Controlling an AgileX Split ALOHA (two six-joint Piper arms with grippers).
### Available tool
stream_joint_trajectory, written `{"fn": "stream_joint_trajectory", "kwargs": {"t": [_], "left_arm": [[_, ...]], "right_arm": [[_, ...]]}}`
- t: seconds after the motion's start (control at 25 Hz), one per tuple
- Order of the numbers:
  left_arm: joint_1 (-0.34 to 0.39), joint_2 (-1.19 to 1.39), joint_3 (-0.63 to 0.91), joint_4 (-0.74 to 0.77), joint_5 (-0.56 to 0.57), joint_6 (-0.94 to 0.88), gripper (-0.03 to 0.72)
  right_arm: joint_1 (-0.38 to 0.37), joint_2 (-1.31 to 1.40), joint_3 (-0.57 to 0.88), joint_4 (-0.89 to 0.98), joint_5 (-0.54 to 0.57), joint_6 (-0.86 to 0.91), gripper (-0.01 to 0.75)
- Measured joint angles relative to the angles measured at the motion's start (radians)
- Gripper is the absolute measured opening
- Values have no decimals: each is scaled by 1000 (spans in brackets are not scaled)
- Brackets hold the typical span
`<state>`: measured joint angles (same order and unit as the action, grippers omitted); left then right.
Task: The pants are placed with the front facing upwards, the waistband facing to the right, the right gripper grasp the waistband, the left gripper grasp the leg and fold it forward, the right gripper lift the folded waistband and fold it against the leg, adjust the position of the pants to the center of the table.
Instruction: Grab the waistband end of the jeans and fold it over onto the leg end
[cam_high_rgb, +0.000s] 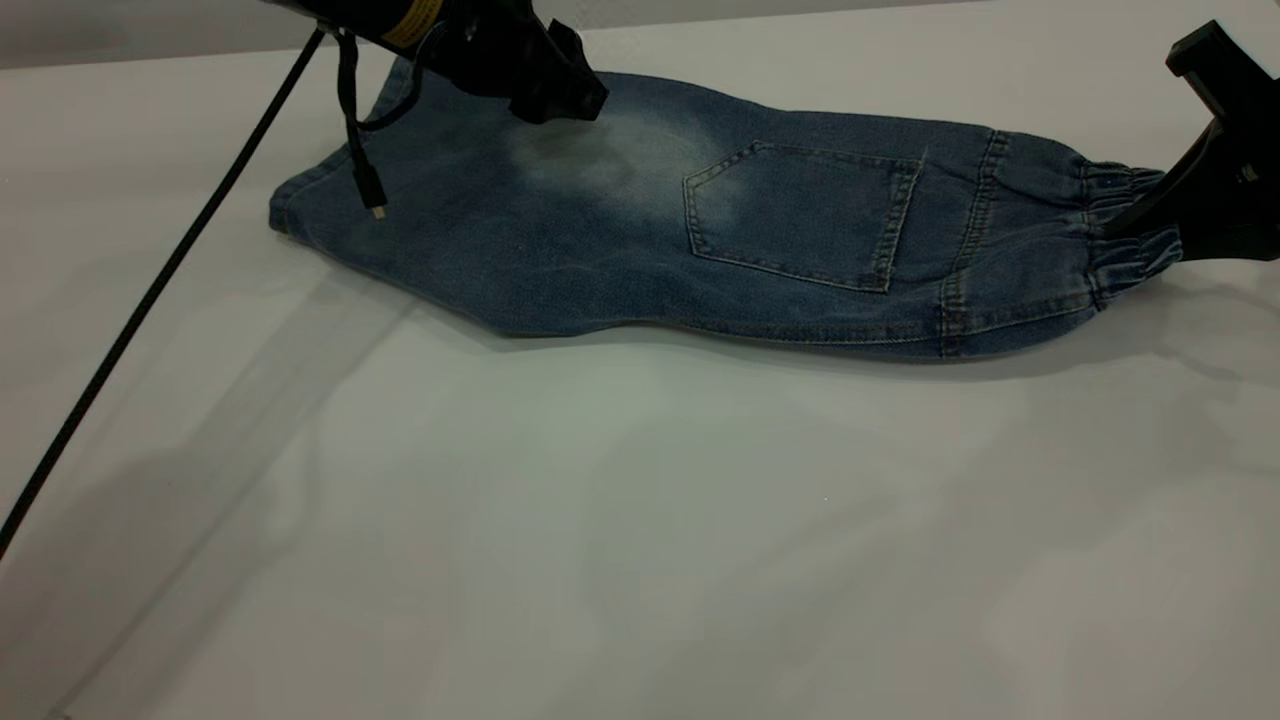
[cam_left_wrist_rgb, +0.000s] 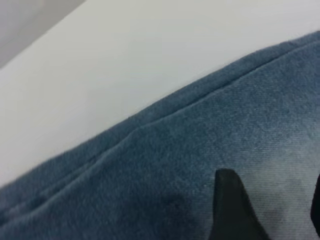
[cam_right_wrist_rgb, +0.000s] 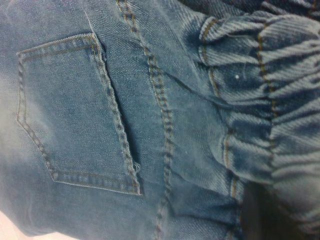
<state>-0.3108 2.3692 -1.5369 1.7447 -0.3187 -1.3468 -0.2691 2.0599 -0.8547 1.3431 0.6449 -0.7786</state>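
The pants (cam_high_rgb: 640, 240) lie folded lengthwise toward the far side of the tabletop (cam_high_rgb: 640, 520), back pocket (cam_high_rgb: 800, 215) up, waistband (cam_high_rgb: 1125, 225) at the right; likely ready for the second fold. The right gripper (cam_high_rgb: 1150, 225) pinches the gathered waistband, presumably to lift it; the left gripper (cam_high_rgb: 550, 95) hovers over the leg's faded patch, fingers (cam_left_wrist_rgb: 232, 210) spread.

We are seeing the blue pants (cam_high_rgb: 700, 240) lying flat, folded, across the top of the white table (cam_high_rgb: 640, 520), waistband (cam_high_rgb: 1125, 235) pointing right.
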Motion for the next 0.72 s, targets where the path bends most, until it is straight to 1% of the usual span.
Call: {"fn": "stream_joint_trajectory", "kwargs": {"t": [0.24,0.32,0.44,0.6,0.72], "left_arm": [[0,1,0,2,-179,28,355],[0,1,2,2,-209,28,351],[-1,3,20,2,-206,26,348],[-1,31,71,0,-167,29,348],[-3,34,98,-11,-158,65,347]], "right_arm": [[0,0,0,0,1,0,47],[0,0,0,0,3,0,47],[0,0,-1,0,19,-8,47],[0,0,-1,25,40,-66,47],[0,0,-1,25,40,-71,47]]}}
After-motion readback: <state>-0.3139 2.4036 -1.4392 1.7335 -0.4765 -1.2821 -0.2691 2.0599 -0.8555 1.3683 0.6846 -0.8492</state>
